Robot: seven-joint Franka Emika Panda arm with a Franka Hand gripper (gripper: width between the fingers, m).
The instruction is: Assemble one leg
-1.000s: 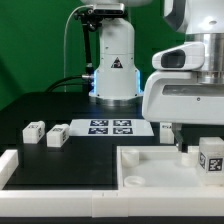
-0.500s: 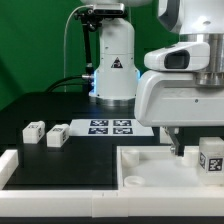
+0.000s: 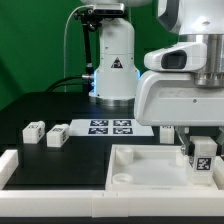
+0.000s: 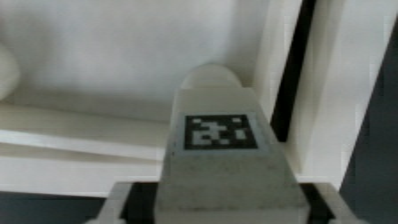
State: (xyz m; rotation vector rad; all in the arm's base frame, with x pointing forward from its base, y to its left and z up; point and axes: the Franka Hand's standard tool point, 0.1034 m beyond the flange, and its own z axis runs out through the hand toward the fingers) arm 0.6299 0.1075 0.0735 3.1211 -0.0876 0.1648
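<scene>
My gripper (image 3: 199,148) is at the exterior view's right, over the right part of the large white tray (image 3: 150,168). It is shut on a leg (image 3: 203,156), a small white block with a black-and-white tag facing the camera. In the wrist view the leg (image 4: 219,130) stands out from between the jaws of the gripper (image 4: 219,208), which press on its two sides, with the tray's wall (image 4: 89,110) behind it. I cannot tell whether the leg touches the tray floor. Two more legs (image 3: 35,130) (image 3: 57,135) lie on the black table at the left.
The marker board (image 3: 110,127) lies flat behind the tray. The robot's white base (image 3: 113,65) stands at the back. A white rail-like part (image 3: 8,165) sits at the front left. The tray has raised corners (image 3: 121,155).
The gripper has closed on the leg. The leg and the tray have both shifted a little toward the exterior view's left.
</scene>
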